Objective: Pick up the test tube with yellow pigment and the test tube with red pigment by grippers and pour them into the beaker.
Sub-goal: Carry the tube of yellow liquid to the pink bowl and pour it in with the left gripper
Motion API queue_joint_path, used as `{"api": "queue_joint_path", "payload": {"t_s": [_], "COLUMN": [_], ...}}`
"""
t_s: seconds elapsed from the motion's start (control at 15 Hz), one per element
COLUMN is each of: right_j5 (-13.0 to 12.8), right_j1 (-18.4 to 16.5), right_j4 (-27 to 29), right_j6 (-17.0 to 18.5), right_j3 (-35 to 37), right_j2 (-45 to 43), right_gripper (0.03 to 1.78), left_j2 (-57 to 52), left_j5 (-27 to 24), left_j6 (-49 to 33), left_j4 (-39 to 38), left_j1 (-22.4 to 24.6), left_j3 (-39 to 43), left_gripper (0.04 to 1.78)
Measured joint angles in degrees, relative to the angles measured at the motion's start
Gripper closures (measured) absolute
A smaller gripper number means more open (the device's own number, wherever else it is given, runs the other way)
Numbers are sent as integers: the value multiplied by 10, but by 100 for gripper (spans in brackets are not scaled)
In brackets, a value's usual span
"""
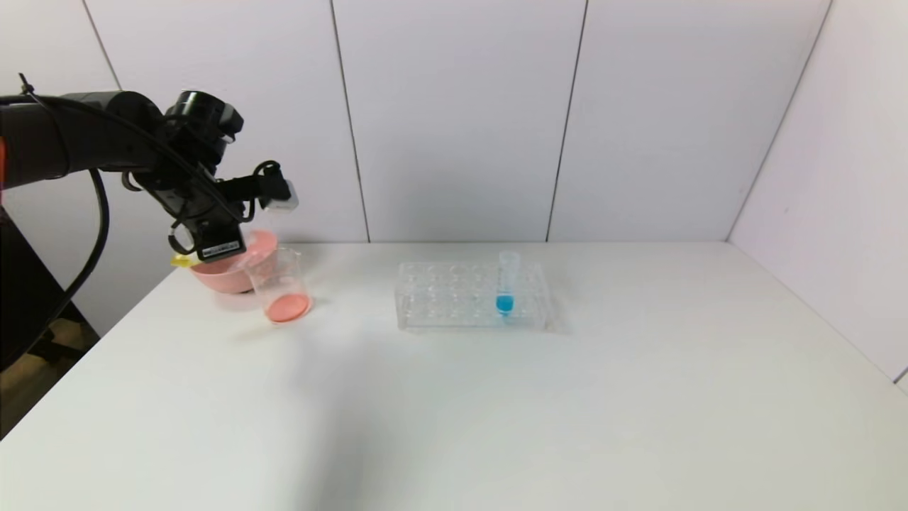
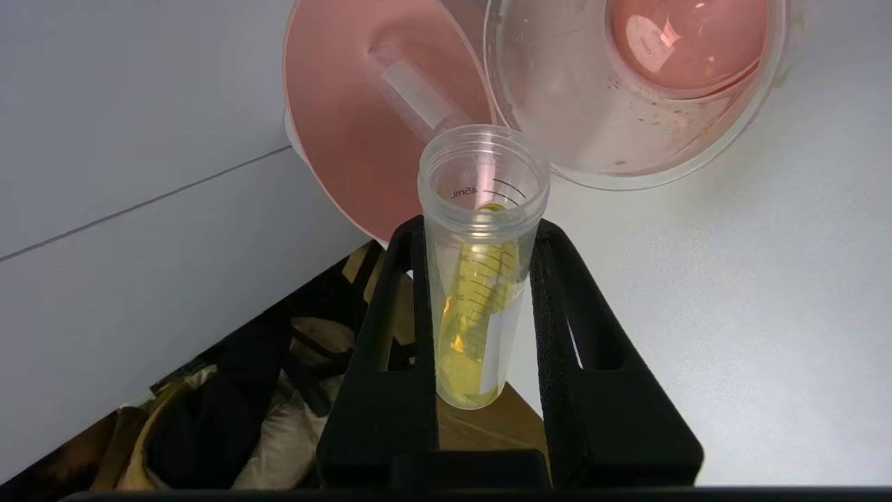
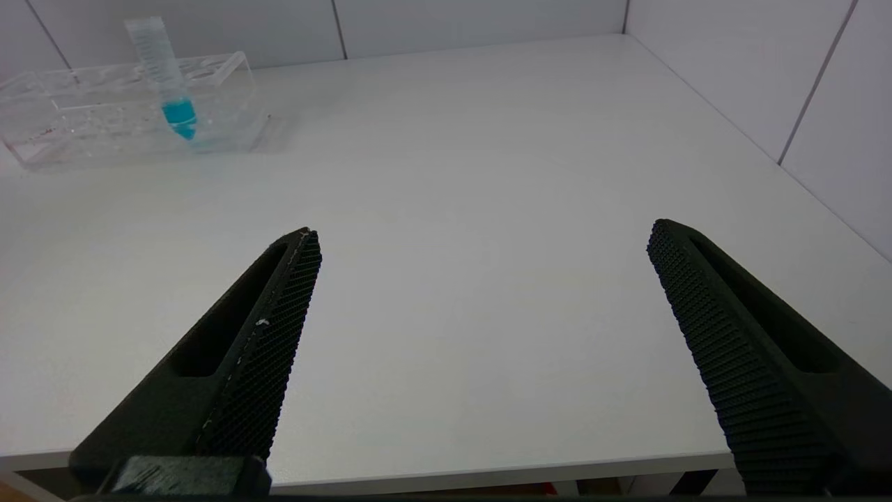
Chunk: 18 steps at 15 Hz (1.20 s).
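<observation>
My left gripper is at the table's far left, shut on the test tube with yellow pigment. The tube is tilted, and its yellow bottom pokes out on the gripper's left. In the left wrist view its open mouth is beside the beaker's rim, and the yellow liquid lies along the tube's wall. The beaker holds a layer of red-orange liquid; it also shows in the left wrist view. No tube with red liquid is in view. My right gripper is open and empty over the table's front edge.
A pink bowl stands just behind the beaker, with a clear empty tube lying in it. A clear tube rack at mid-table holds one tube with blue liquid. The table's left edge is close to the left gripper.
</observation>
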Motion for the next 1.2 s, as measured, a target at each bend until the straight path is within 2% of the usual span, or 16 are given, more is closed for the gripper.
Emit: {"api": "queue_joint_path", "payload": {"t_s": [0.73, 1.2], "right_j5": [0, 0], "right_j1": [0, 0], "right_j4": [0, 0], "right_j6": [0, 0], "right_j3": [0, 0], "right_j2": [0, 0], "right_gripper": [10, 10], "left_j2": [24, 17], "left_j5": [126, 168], "left_j6": [22, 34], "left_j4": [13, 33], "left_j1": [-48, -56], "left_j3": [0, 0], "left_gripper": [140, 140]}}
